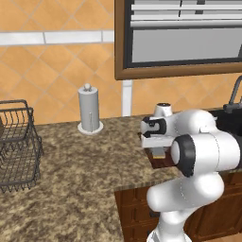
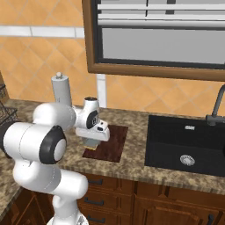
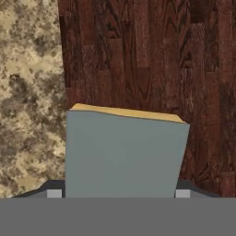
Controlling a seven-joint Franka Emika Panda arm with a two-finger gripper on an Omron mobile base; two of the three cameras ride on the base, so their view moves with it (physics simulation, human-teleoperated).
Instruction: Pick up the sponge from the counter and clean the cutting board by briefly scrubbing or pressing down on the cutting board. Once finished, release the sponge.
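1. Left base view: the gripper (image 1: 158, 152) is seen right of centre, pointed down over the cutting board (image 1: 165, 163), most of which is hidden behind the white arm. A small piece of the sponge (image 1: 158, 153) shows under the hand, yellowish. The counter (image 1: 80, 165) fills the lower left; a paper towel holder (image 1: 89, 110) stands at centre and a wire basket (image 1: 16, 142) at the left edge.
2. Right base view: the gripper (image 2: 92, 141) is at centre left above the near left part of the cutting board (image 2: 110, 141), a dark reddish-brown rectangle. The sponge (image 2: 92, 142) is seen as a small yellowish piece under the hand. The black sink (image 2: 186, 145) and the faucet (image 2: 216, 107) are at the right.
3. Hand view: the sponge (image 3: 122, 154) fills the lower centre, with a grey-green face and a yellow strip along its top edge. It is held between the two fingertips (image 3: 54, 193), jaws closed onto its sides. Behind it, the board's wood grain (image 3: 152, 60) covers the upper right; speckled counter (image 3: 27, 92) is at the left.
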